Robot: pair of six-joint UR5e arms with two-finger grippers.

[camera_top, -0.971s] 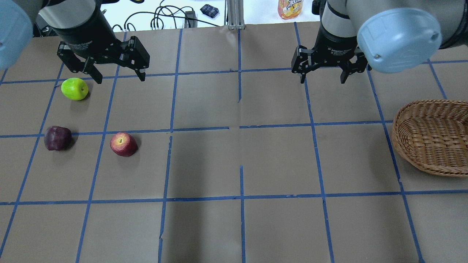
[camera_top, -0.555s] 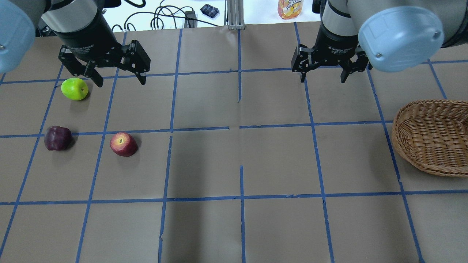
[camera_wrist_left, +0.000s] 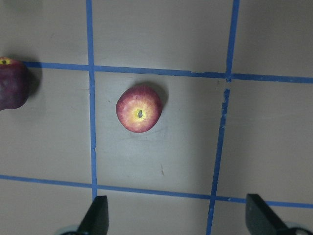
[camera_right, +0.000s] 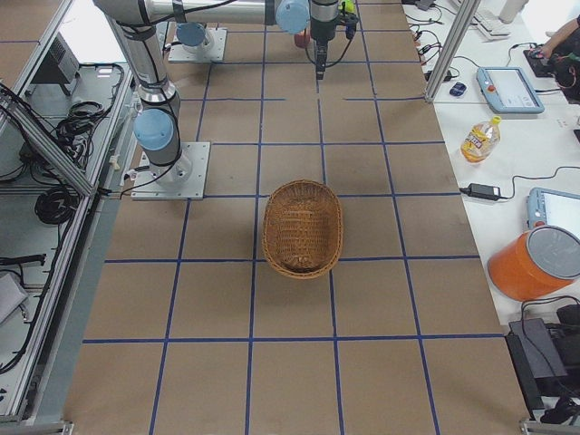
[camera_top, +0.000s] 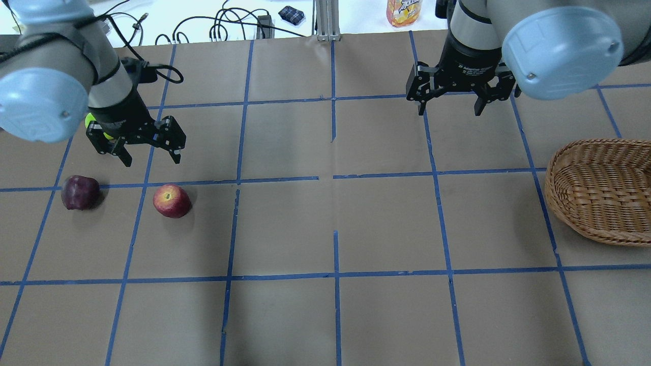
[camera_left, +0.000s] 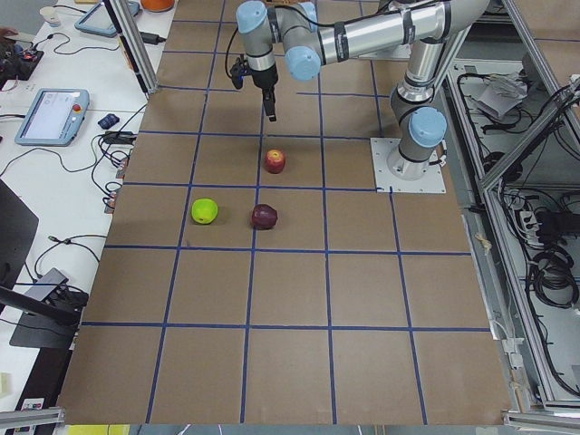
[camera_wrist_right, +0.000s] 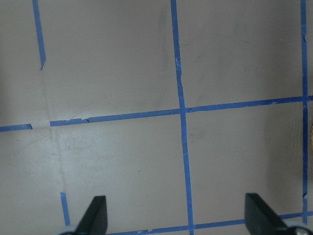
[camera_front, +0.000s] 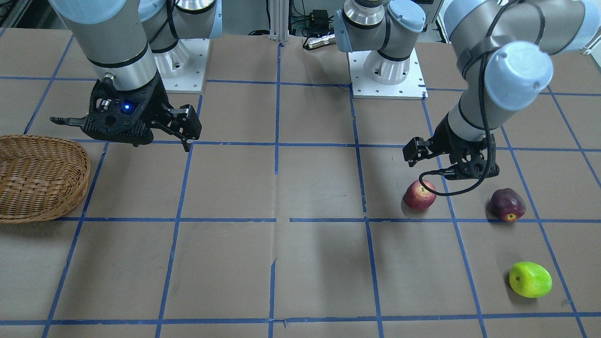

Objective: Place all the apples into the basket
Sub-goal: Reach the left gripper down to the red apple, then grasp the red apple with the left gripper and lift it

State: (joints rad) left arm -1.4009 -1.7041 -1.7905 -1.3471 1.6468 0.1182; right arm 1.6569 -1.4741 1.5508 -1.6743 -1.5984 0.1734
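The red apple (camera_top: pixel 172 201) lies on the brown table left of centre, and shows in the left wrist view (camera_wrist_left: pixel 139 108) and the front view (camera_front: pixel 419 195). The dark maroon apple (camera_top: pixel 80 192) lies to its left. The green apple (camera_front: pixel 530 280) lies farther out; in the overhead view my left arm hides most of it. My left gripper (camera_top: pixel 151 158) is open and empty, above the table just beyond the red apple. My right gripper (camera_top: pixel 449 105) is open and empty, high over the table. The wicker basket (camera_top: pixel 600 190) sits empty at the right edge.
Blue tape lines grid the table. A juice bottle (camera_top: pixel 404 11), cables (camera_top: pixel 229 25) and a small dark pouch (camera_top: pixel 291 14) lie beyond the far edge. The two arm bases (camera_front: pixel 387 70) stand on the robot's side.
My left gripper has moved nearer and lower, from beside the green apple to close behind the red apple, and its arm now covers the green apple. The right gripper has barely moved.
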